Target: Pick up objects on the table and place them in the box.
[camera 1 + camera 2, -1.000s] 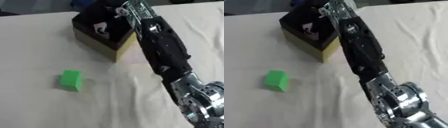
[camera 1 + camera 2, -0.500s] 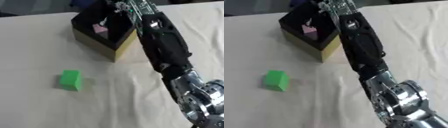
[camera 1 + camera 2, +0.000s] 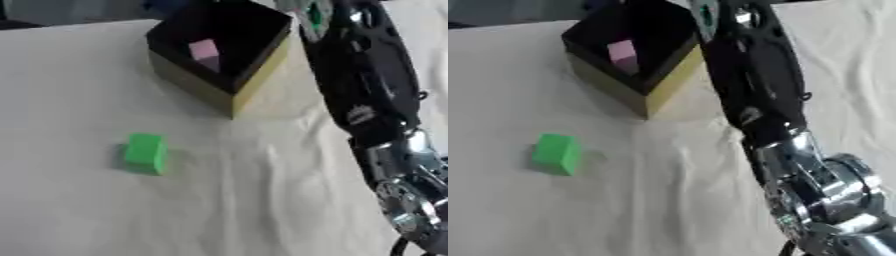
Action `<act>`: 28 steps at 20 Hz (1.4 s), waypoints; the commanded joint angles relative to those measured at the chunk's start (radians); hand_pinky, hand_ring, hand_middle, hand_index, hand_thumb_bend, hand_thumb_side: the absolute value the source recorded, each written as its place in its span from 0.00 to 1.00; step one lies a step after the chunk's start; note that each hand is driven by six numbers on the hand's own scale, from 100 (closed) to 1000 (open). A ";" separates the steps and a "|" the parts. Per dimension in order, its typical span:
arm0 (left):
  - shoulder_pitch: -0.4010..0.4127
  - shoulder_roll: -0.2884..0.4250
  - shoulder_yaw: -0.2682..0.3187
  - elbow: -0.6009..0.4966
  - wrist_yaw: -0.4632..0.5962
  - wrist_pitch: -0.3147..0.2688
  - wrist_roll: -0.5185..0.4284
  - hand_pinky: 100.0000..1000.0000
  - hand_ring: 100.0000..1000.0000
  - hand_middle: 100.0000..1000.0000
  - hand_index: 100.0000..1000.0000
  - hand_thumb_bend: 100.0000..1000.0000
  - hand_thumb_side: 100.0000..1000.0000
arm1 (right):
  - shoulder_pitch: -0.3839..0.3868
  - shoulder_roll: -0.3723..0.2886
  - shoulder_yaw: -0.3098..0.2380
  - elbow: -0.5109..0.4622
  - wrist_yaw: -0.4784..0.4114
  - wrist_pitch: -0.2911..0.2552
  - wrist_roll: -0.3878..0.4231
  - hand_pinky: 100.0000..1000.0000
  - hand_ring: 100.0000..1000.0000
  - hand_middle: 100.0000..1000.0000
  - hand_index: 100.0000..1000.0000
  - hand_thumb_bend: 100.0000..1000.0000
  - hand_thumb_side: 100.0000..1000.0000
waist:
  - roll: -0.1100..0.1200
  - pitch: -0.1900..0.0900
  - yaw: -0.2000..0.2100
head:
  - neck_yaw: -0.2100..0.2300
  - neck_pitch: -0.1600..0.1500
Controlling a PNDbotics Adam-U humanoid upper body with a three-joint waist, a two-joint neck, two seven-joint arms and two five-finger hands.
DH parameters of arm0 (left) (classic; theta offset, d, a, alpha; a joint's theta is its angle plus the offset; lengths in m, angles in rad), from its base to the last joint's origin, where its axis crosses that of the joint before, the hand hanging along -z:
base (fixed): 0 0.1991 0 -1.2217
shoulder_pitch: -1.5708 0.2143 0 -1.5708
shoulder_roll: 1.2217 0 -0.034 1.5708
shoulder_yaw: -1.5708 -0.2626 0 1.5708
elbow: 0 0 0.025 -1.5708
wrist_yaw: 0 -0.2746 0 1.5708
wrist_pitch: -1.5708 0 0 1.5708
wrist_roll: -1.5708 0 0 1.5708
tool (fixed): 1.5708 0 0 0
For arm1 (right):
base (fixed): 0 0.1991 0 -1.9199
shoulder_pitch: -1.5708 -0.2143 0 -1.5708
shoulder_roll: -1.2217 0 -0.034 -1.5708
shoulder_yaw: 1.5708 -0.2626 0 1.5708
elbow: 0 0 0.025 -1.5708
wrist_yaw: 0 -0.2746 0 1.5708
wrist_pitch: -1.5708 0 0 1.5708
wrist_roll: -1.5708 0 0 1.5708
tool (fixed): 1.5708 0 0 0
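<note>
box (image 3: 229, 75) holds the pink block (image 3: 204, 51); green block (image 3: 145, 153) lies on your worktop (image 3: 79, 200). right view shows more elbow. your right robot hand (image 3: 311, 11) is at the box's far edge, fingers unreadable.

Right arm (image 3: 754, 95) extended up right side; hand out of view.

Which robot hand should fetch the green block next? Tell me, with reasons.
Probably the left, though the right arm is the only one in view, stretched beside the box, which already holds a pink block. The green block lies toward the left, but no left arm shows.
</note>
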 commanded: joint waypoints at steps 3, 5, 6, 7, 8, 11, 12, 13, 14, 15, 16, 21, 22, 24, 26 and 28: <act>-0.083 0.195 -0.054 -0.018 -0.189 0.081 -0.037 0.71 0.73 0.70 0.76 0.00 0.80 | 0.027 -0.136 0.061 -0.148 -0.241 0.013 -0.097 0.84 0.84 0.72 0.85 0.00 0.75 | 0.002 -0.027 -0.008 | 0.020 0.016; -0.120 0.252 -0.089 -0.018 -0.256 0.106 -0.099 0.72 0.74 0.70 0.77 0.00 0.79 | 0.049 -0.171 0.081 -0.192 -0.326 0.015 -0.128 0.84 0.83 0.72 0.84 0.00 0.74 | 0.002 -0.028 -0.011 | 0.026 0.019; -0.137 0.279 -0.108 -0.018 -0.277 0.118 -0.140 0.72 0.74 0.70 0.78 0.00 0.79 | 0.060 -0.185 0.089 -0.214 -0.359 0.016 -0.141 0.84 0.83 0.72 0.84 0.00 0.73 | 0.002 -0.028 -0.014 | 0.029 0.019; -0.154 0.303 -0.125 -0.018 -0.289 0.130 -0.185 0.73 0.74 0.71 0.79 0.00 0.81 | 0.069 -0.198 0.095 -0.236 -0.387 0.018 -0.154 0.84 0.83 0.72 0.84 0.00 0.73 | 0.002 -0.028 -0.016 | 0.031 0.018; -0.171 0.325 -0.142 -0.018 -0.292 0.139 -0.231 0.73 0.75 0.71 0.79 0.00 0.81 | 0.079 -0.210 0.099 -0.256 -0.412 0.021 -0.168 0.84 0.83 0.72 0.84 0.00 0.73 | 0.002 -0.028 -0.017 | 0.032 0.017; -0.218 0.382 -0.183 -0.018 -0.287 0.148 -0.351 0.75 0.77 0.73 0.81 0.00 0.83 | 0.106 -0.239 0.106 -0.308 -0.482 0.029 -0.207 0.84 0.83 0.72 0.84 0.00 0.75 | 0.004 -0.026 -0.021 | 0.035 0.018; -0.233 0.400 -0.200 -0.018 -0.291 0.144 -0.394 0.75 0.78 0.73 0.82 0.03 0.84 | 0.115 -0.248 0.107 -0.323 -0.501 0.030 -0.214 0.84 0.83 0.72 0.84 0.00 0.75 | 0.004 -0.026 -0.023 | 0.036 0.017; -0.245 0.414 -0.214 -0.018 -0.296 0.141 -0.434 0.76 0.78 0.73 0.83 0.07 0.85 | 0.123 -0.256 0.108 -0.335 -0.515 0.033 -0.217 0.84 0.83 0.72 0.84 0.00 0.76 | 0.004 -0.025 -0.025 | 0.036 0.017; -0.255 0.426 -0.228 -0.018 -0.302 0.139 -0.473 0.76 0.78 0.74 0.83 0.11 0.86 | 0.130 -0.262 0.108 -0.344 -0.525 0.035 -0.218 0.84 0.83 0.72 0.84 0.00 0.77 | 0.004 -0.024 -0.027 | 0.036 0.017; -0.266 0.434 -0.242 -0.016 -0.306 0.139 -0.509 0.76 0.79 0.74 0.83 0.15 0.85 | 0.138 -0.268 0.107 -0.352 -0.534 0.039 -0.217 0.84 0.83 0.72 0.84 0.00 0.77 | 0.004 -0.023 -0.029 | 0.037 0.016; -0.279 0.439 -0.256 -0.012 -0.308 0.140 -0.543 0.76 0.79 0.75 0.84 0.17 0.85 | 0.146 -0.272 0.106 -0.360 -0.542 0.041 -0.216 0.84 0.83 0.72 0.84 0.00 0.78 | 0.005 -0.023 -0.030 | 0.037 0.016; -0.348 0.450 -0.332 0.009 -0.324 0.141 -0.649 0.78 0.82 0.76 0.85 0.30 0.80 | 0.173 -0.284 0.098 -0.389 -0.569 0.056 -0.211 0.84 0.82 0.71 0.84 0.00 0.80 | 0.012 -0.025 -0.037 | 0.037 0.013; -0.363 0.449 -0.352 0.015 -0.324 0.145 -0.672 0.78 0.82 0.76 0.85 0.33 0.80 | 0.175 -0.284 0.097 -0.393 -0.571 0.058 -0.210 0.84 0.82 0.71 0.84 0.00 0.80 | 0.013 -0.025 -0.038 | 0.038 0.013; -0.390 0.442 -0.388 0.028 -0.324 0.153 -0.720 0.79 0.83 0.77 0.84 0.39 0.80 | 0.179 -0.282 0.095 -0.399 -0.574 0.063 -0.208 0.85 0.82 0.71 0.84 0.00 0.81 | 0.016 -0.026 -0.041 | 0.038 0.012; -0.411 0.432 -0.419 0.042 -0.319 0.161 -0.775 0.80 0.83 0.77 0.84 0.42 0.80 | 0.180 -0.281 0.095 -0.403 -0.577 0.066 -0.203 0.85 0.83 0.72 0.84 0.00 0.82 | 0.018 -0.027 -0.043 | 0.038 0.012; -0.425 0.427 -0.439 0.050 -0.321 0.168 -0.823 0.81 0.84 0.78 0.85 0.49 0.76 | 0.181 -0.281 0.096 -0.406 -0.579 0.067 -0.199 0.85 0.83 0.72 0.84 0.00 0.83 | 0.020 -0.027 -0.045 | 0.036 0.013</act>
